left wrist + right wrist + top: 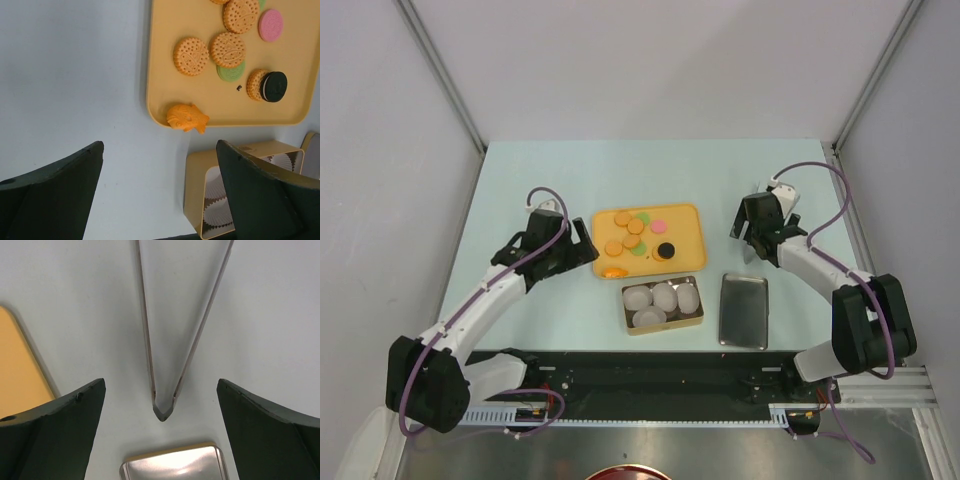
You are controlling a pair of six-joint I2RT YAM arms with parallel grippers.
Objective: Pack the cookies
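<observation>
1. From above, you see the table (520,180) with a yellow tray (690,238) at its middle, and the cookies (631,240) lie on that tray, mostly orange rounds
2. An orange fish-shaped piece (614,271) sits at the tray's near left rim
3. Just in front of the tray stands an open tin box (663,330) holding four white paper cups (664,297), and its metal lid (744,310) lies just to the right of it
4. Your left gripper (582,248) hovers near the tray's left edge with its jaws wide apart and nothing between them
5. Your right gripper (760,235) is on the far side of the lid, right of the tray, with its jaws also spread
6. On the left wrist camera, both dark fingers (60,195) frame bare table; beyond them you see the tray corner with dotted orange biscuits, a green cookie (231,73), a pink cookie (270,25) and a black sandwich cookie (274,86)
7. On the right wrist camera, metal tongs (148,340) lie on the table between the spread fingers, empty, their joined end pointing at the lid
</observation>
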